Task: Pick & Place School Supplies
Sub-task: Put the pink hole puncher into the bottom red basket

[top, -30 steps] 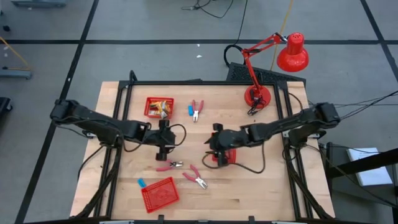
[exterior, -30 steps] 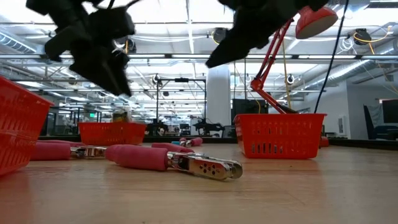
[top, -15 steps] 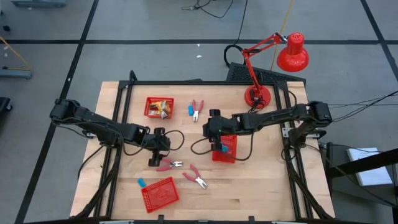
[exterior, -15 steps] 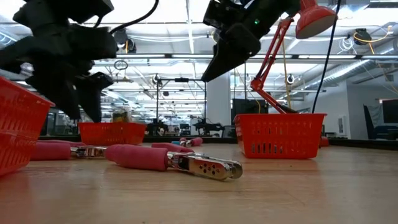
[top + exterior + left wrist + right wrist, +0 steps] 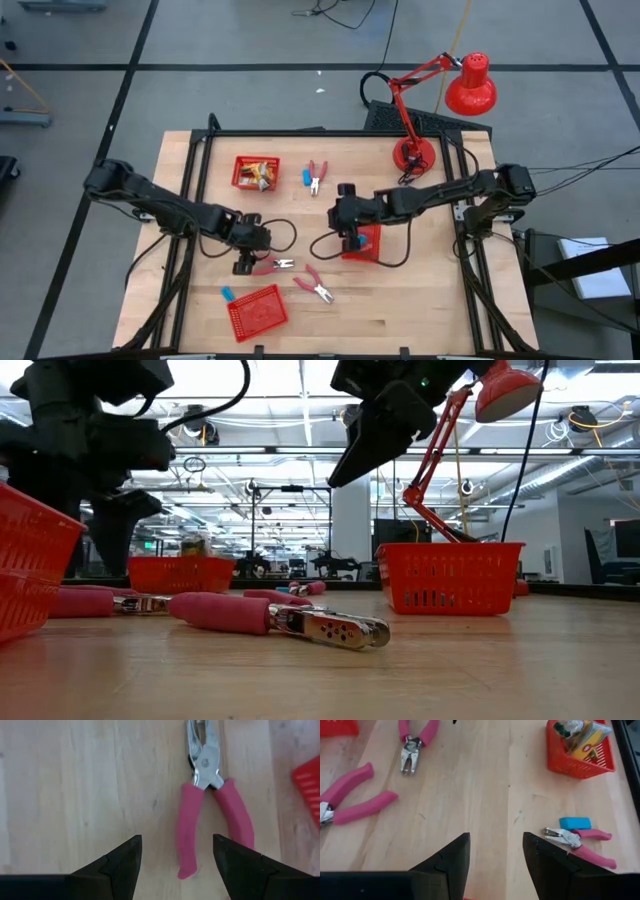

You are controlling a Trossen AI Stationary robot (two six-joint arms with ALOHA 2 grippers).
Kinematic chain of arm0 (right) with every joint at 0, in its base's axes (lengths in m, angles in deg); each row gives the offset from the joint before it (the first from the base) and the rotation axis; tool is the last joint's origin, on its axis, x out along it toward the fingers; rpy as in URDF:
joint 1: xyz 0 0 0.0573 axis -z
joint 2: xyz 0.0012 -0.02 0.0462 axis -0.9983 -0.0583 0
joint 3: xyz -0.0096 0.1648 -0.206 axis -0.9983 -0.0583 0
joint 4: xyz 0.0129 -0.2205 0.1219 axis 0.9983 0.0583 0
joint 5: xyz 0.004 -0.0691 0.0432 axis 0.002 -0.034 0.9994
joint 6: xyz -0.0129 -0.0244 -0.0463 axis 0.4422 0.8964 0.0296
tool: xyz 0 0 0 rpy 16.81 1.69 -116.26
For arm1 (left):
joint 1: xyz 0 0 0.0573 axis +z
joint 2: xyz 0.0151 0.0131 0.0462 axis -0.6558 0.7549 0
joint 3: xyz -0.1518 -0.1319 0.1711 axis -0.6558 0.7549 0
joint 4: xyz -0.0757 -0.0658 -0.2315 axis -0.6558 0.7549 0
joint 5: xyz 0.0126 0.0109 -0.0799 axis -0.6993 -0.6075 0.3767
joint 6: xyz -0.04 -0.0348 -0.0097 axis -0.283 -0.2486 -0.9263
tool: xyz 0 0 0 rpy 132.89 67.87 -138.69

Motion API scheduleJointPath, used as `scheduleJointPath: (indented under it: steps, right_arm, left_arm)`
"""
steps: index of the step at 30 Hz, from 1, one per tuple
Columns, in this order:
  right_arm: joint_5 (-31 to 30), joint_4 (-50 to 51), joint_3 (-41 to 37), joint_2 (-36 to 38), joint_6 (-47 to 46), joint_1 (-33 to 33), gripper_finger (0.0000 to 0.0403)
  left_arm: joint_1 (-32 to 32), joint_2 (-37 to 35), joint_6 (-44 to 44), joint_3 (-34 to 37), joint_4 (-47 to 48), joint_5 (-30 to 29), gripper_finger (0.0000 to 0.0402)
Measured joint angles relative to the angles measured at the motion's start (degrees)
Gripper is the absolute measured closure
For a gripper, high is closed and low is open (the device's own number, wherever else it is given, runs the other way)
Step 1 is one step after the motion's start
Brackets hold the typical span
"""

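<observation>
A pink-handled tool (image 5: pixel 210 805) lies flat on the wooden table, silver jaws pointing away from my left gripper (image 5: pixel 177 862). That gripper hangs open just above the handle ends and points steeply down; in the high view it (image 5: pixel 243 264) sits left of the tool (image 5: pixel 272 266). My right gripper (image 5: pixel 495 860) is open and empty above a small red basket (image 5: pixel 365 243) at mid-table. Other supplies lie loose: a pink tool (image 5: pixel 315 288) near the front, another (image 5: pixel 317 175) beside a blue block (image 5: pixel 306 177) at the back, and a blue block (image 5: pixel 227 293) near the front.
A red basket (image 5: pixel 255 172) holding yellow pieces stands at the far left. Another red basket (image 5: pixel 258 310) sits by the near edge. A red desk lamp (image 5: pixel 415 155) stands at the far right corner. Bare wood lies to the near right.
My left gripper has come down and moved toward the table's near edge, tipping steeper, until it hangs over the pink tool's handles. My right gripper has drawn back a little toward the far edge above the middle basket. Both stay open, and no object has moved.
</observation>
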Motion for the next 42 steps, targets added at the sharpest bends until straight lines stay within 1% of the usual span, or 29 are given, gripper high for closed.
scheduleJointPath:
  steps: [3,7,10,13,14,16,18,20,21,23,26,30,33,36,42]
  right_arm:
    - [-0.1,0.8,0.0,0.0,-0.8,-0.7,0.0231]
    - [-0.2,1.1,0.0,0.0,-2.0,-1.6,0.0231]
    - [-0.3,1.3,0.0,0.0,-2.2,-2.2,0.0231]
    - [-1.4,1.1,0.0,0.0,-2.2,-2.7,0.0232]
    - [-2.1,1.2,0.0,0.0,-2.2,-3.0,0.0232]
    - [-3.6,1.4,0.0,0.0,-2.2,-3.3,0.0232]
    - [-4.6,1.4,0.0,0.0,-2.4,-3.7,0.0232]
    - [-4.7,1.3,0.0,0.0,-3.1,-3.9,0.0232]
    - [-4.6,1.2,0.0,0.0,-3.6,-4.0,0.0232]
    - [-4.6,1.1,0.0,0.0,-4.7,-4.1,0.0232]
    - [-4.5,1.1,0.0,0.0,-6.2,-4.4,0.0232]
    - [-4.5,0.5,-0.1,0.0,-6.4,-5.1,0.0232]
    - [-4.4,-0.4,-0.1,0.0,-6.4,-5.4,0.0232]
    - [-4.4,-0.6,-0.1,0.0,-6.5,-5.3,0.0232]
    - [-4.5,-0.9,-0.1,0.0,-6.5,-5.3,0.0232]
  left_arm:
    - [0.0,1.9,-0.2,0.0,-0.9,0.1,0.0153]
    - [0.0,5.6,0.0,0.0,-3.4,1.9,0.0153]
    - [0.0,8.2,0.2,0.0,-4.5,1.4,0.0154]
    - [-0.1,9.8,-0.4,-0.3,-5.0,0.3,0.0171]
    - [-0.1,10.3,-0.8,-0.3,-5.0,-0.1,0.0184]
    - [-0.1,10.7,-1.4,-0.3,-5.0,-1.1,0.0223]
    - [-0.1,10.8,-2.3,-0.3,-4.8,-2.6,0.0278]
    - [-0.3,10.8,-3.3,-0.2,-4.6,-4.4,0.0348]
    - [-0.7,10.7,-3.7,-0.2,-4.5,-5.4,0.0365]
    - [-1.6,10.5,-4.0,-0.2,-4.6,-7.2,0.0365]
    - [-2.3,10.5,-3.9,-0.2,-4.6,-8.2,0.0365]
    - [-3.4,8.4,-5.7,0.1,-2.9,-10.6,0.0365]
    - [-3.6,4.6,-6.4,0.2,-0.5,-14.8,0.0365]
    - [-3.8,0.2,-7.7,-0.4,3.2,-16.8,0.0365]
    - [-4.9,-5.7,-8.8,-2.8,8.1,-17.0,0.0365]
